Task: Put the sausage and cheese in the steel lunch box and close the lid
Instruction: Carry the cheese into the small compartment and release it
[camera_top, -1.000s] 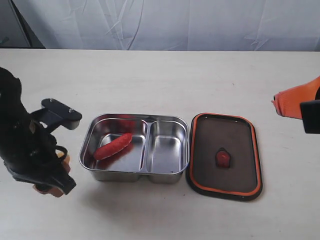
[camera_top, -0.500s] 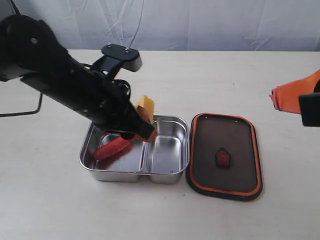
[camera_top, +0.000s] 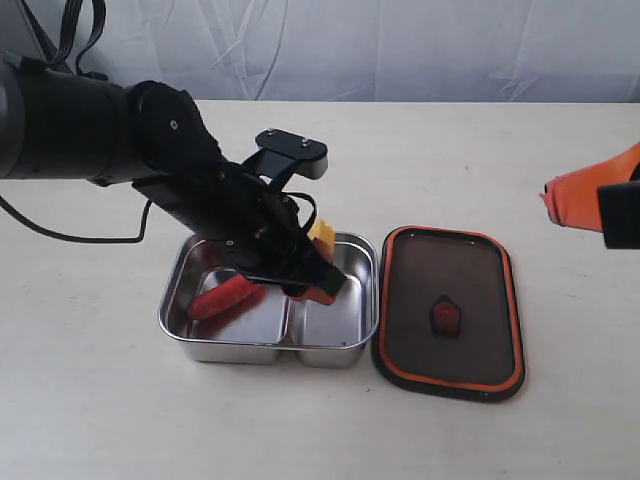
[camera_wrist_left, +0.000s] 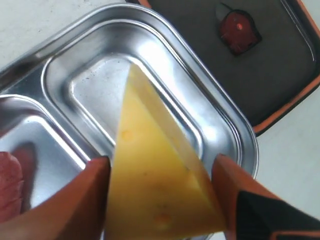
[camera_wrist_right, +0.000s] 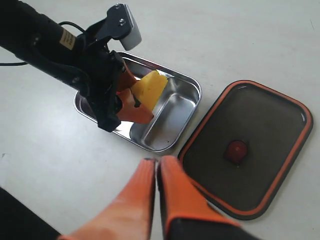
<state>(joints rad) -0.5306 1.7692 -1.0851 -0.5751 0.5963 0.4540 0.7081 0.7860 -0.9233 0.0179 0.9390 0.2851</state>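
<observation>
We see the ribbed red toy sausage (camera_top: 225, 297) lying in the larger left compartment of the shiny stainless-steel lunch box (camera_top: 270, 350). Our left gripper (camera_top: 312, 258) clamps the yellow-orange cheese wedge (camera_top: 322, 234) above the smaller compartment. The dark translucent orange-rimmed lid (camera_top: 470, 280) lies just beside the box. Our right gripper (camera_wrist_right: 156, 167) hovers, jaws pressed together, empty.

My left arm (camera_top: 100, 130) is a thick matte-black cylinder, and a thin black cable (camera_top: 80, 241) trails from it at the left of the exterior frame. I see a small yellowish label (camera_wrist_right: 65, 36) on its casing and a black camera block (camera_top: 291, 152) by the left gripper (camera_top: 318, 285). The left gripper and the right gripper (camera_wrist_right: 157, 192) have orange fingers (camera_wrist_left: 75, 200) backed in black.
</observation>
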